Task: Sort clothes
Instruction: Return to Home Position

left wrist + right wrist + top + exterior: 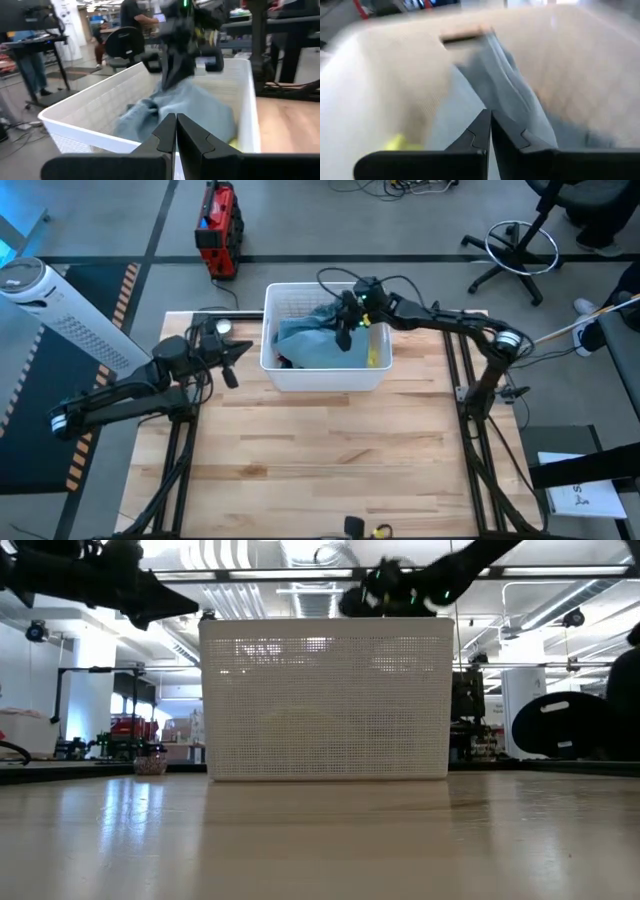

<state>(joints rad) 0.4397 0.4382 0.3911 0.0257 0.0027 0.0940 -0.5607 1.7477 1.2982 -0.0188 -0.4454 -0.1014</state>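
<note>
While over white basket (pixel 325 377) of jeans (pixel 305 340), right pincer (pixel 489 116) clenched; left pincer (pixel 176 118) clenched alongside.

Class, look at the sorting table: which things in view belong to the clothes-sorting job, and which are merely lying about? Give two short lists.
Job: light blue jeans and yellow garment in the white basket; right arm, jaws shut over the basket; left arm, jaws shut, beside it.
Lying about: red case, white tower fan, stool, all off the table.
</note>
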